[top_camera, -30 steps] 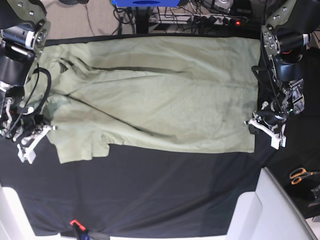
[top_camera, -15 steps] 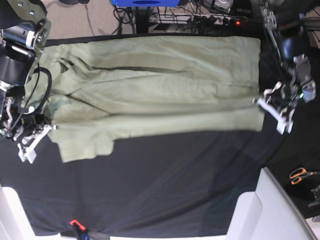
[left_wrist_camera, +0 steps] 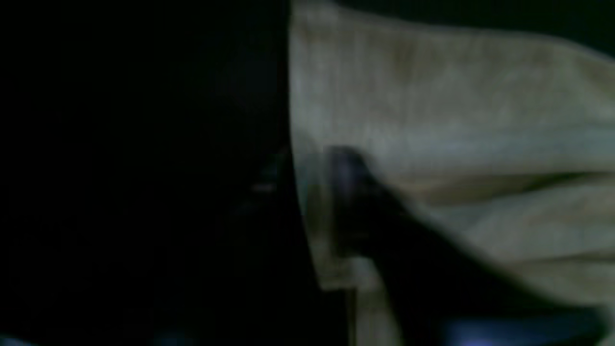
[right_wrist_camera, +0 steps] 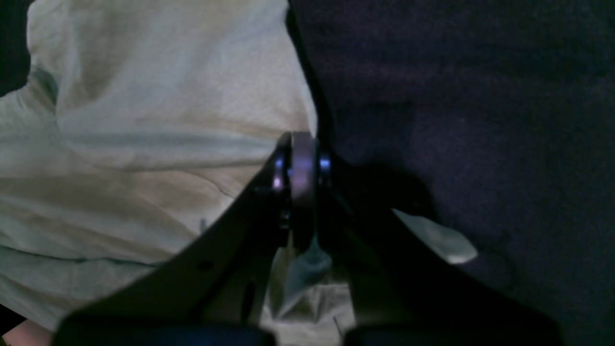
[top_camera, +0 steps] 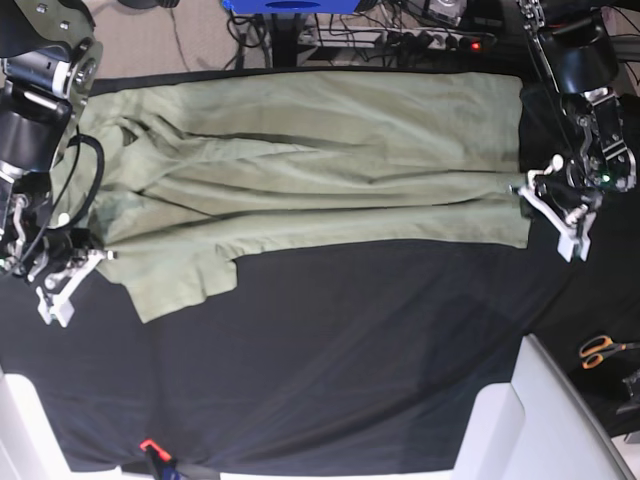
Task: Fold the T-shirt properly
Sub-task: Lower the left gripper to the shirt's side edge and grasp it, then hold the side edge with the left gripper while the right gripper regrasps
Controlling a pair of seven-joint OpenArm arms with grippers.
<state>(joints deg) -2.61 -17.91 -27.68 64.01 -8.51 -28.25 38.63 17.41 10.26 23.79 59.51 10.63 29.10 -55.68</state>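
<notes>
Here, T-shirt (top_camera: 310,170) spans 2 grippers: right gripper (right_wrist_camera: 295,168) clamped on edge; left gripper (top_camera: 556,205) beside hem, grip unclear, blurred.

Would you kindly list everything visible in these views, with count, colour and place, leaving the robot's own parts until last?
T-shirt: one, pale sage green, spread across the far half of the table, lower edge folded up.
Cloth: one, black, covering the table under the T-shirt.
Scissors: one pair, orange handles, near right edge of the base view.
Power strip: one, white with a red light, on the floor beyond the table.
Blue object: one, top centre, cut off by the frame.
White panels: two, at the near corners.
Left gripper: one, white fingers, at the T-shirt's right edge.
Right gripper: one, white fingers, shut, at the sleeve end on the base view's left.
</notes>
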